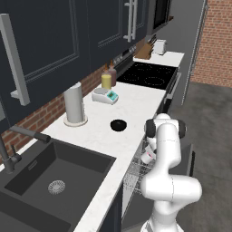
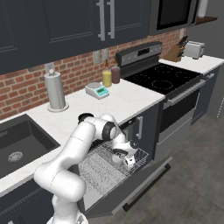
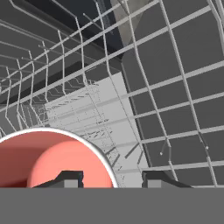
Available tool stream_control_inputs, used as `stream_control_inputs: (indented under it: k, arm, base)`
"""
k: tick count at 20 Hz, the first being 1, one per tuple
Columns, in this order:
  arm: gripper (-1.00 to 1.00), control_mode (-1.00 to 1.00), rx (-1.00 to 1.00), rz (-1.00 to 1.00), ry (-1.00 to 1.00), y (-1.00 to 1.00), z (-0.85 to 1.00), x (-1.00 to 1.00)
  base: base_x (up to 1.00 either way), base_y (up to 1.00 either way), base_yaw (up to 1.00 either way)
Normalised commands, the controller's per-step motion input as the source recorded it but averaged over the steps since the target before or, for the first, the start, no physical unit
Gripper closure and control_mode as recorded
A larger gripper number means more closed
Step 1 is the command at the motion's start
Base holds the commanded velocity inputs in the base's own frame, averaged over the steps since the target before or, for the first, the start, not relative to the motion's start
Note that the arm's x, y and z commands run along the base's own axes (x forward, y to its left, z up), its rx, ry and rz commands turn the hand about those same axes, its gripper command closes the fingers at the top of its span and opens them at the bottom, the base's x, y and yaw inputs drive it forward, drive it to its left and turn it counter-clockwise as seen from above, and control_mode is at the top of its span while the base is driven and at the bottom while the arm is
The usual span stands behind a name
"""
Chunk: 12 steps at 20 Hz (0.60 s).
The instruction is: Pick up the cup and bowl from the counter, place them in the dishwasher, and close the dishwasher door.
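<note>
The whitish cup with its red inside rests in the silvery wire rack of the open dishwasher, near the rack's front corner. My gripper hangs just over it with its fingers apart, one over the cup's mouth and one outside its rim. In the right base view the gripper sits right above the cup. The black bowl stands on the white counter near its front edge, and in the right base view the bowl is partly behind my arm. The dishwasher door lies folded down.
A grey paper-towel cylinder, a small scale and a yellow bottle stand at the back of the counter. The dark sink is to the left, the black stove to the right.
</note>
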Motion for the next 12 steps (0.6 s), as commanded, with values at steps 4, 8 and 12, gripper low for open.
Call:
stream_control_inputs:
  k: [4,8,12]
  arm:
    - [-1.0,-1.0,0.01,0.0,0.0,-0.27,0.0,-0.1]
    - [-1.0,-1.0,0.03,0.0,-0.03,-0.38,0.2,-0.22]
    - [-1.0,-1.0,0.07,0.0,-0.1,-0.4,0.77,-0.49]
  base:
    - [0.0,0.0,0.0]
    - [0.0,0.0,0.0]
    - [0.0,0.0,0.0]
